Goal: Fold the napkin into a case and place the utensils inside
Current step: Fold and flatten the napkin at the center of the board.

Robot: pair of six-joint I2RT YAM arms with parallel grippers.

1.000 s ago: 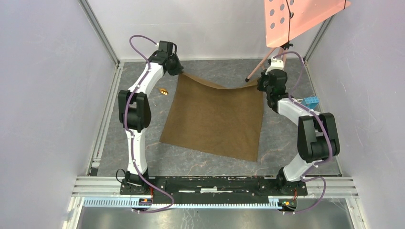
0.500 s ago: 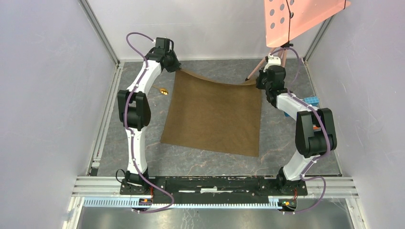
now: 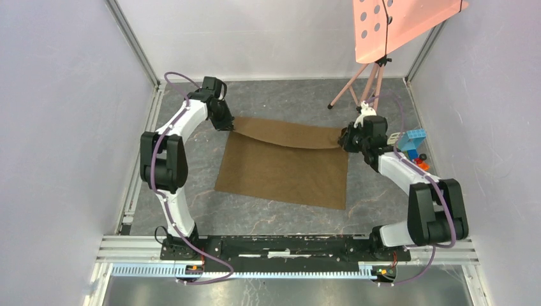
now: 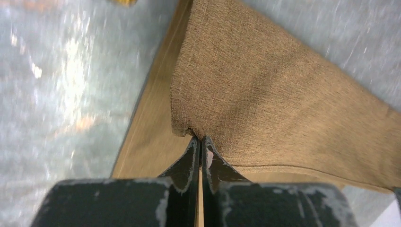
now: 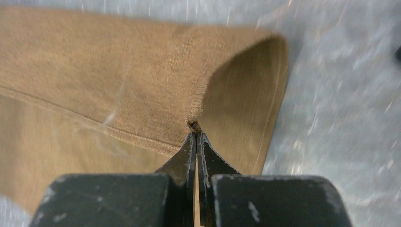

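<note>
The brown napkin lies on the grey table with its far edge lifted and curled toward me. My left gripper is shut on the far left corner of the napkin, jaws pinched tight on the cloth. My right gripper is shut on the far right corner of the napkin in the same way. The flap hangs between the two grippers above the flat part. A sliver of gold shows at the top edge of the left wrist view; the utensils are otherwise out of view.
Coloured toy blocks sit at the right edge behind the right arm. A pink perforated board on a tripod stands at the back right. Metal rails run along the left side and the near edge.
Both grippers have pulled the napkin's far edge down and toward me, folding it over the flat part. The gold spoon seen left of the cloth earlier is now hidden by the left arm.
</note>
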